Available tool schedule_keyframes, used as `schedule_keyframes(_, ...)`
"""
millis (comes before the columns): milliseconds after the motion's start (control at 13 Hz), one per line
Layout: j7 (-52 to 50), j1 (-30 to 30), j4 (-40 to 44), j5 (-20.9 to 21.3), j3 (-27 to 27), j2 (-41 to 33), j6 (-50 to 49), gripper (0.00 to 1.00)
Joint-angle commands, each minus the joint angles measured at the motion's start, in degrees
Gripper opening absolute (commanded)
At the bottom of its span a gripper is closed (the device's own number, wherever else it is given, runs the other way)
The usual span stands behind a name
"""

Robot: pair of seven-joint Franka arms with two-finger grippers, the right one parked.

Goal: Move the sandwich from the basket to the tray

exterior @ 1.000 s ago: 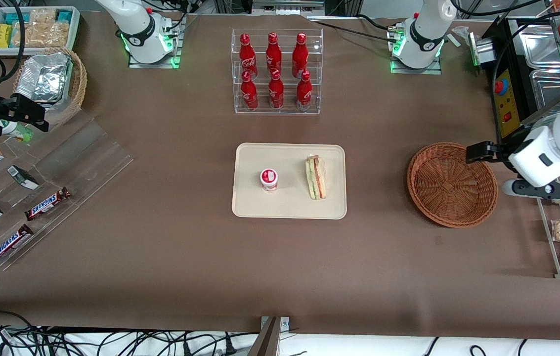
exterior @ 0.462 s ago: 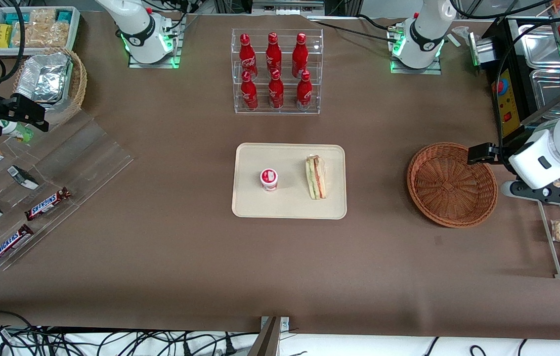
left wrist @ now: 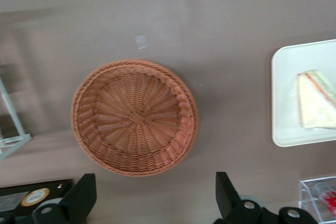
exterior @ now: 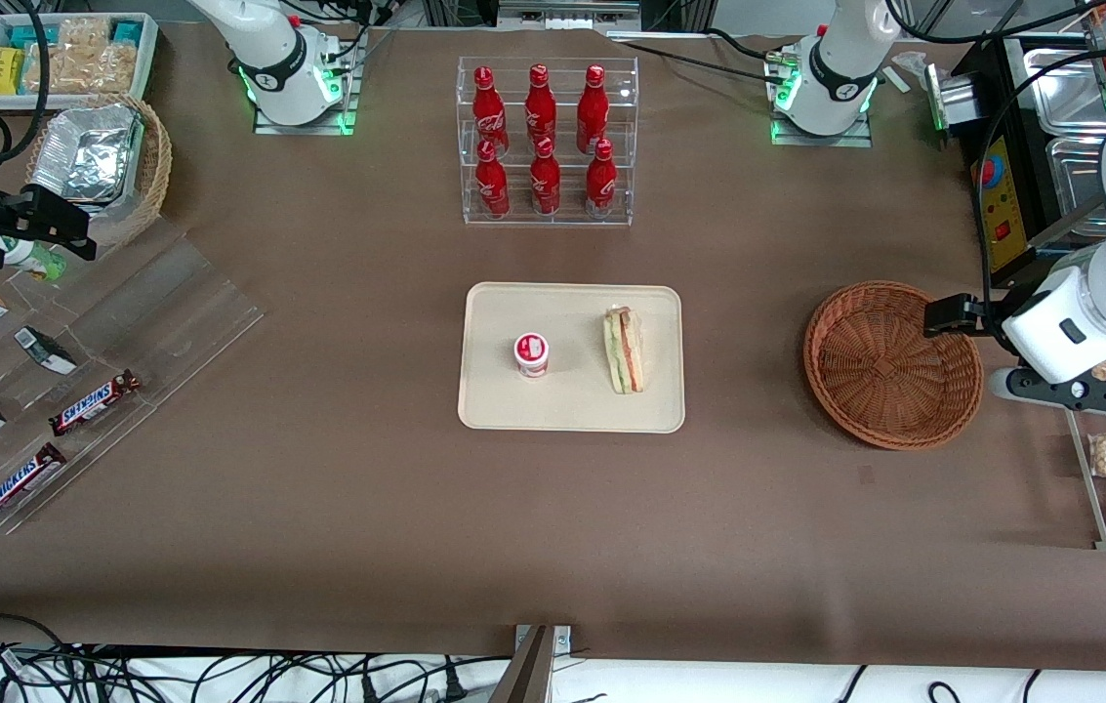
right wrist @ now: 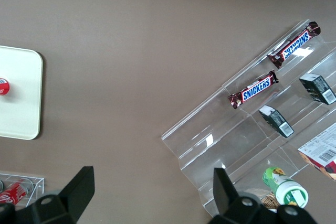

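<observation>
Hovering over the basket's (exterior: 892, 364) edge at the working arm's end of the surface (exterior: 367, 508), the gripper (exterior: 943, 314) has its fingers (left wrist: 80, 200) spread wide, holding nothing. Basket empty. Sandwich (exterior: 624, 350) lies on the tray (exterior: 572, 410), well apart from the gripper, toward the working arm's end; long axis runs toward the front camera. Pale bread wedge, green and red-pink layers, apparently clear-wrapped. Beside it, a small red-topped cup (exterior: 531, 353). Nothing placed in the basket.
</observation>
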Motion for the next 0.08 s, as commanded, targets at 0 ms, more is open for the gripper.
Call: schedule_keyframes(0,0.5,-0.4,-0.5,2.2,0.0,-0.2,0.9,1.00)
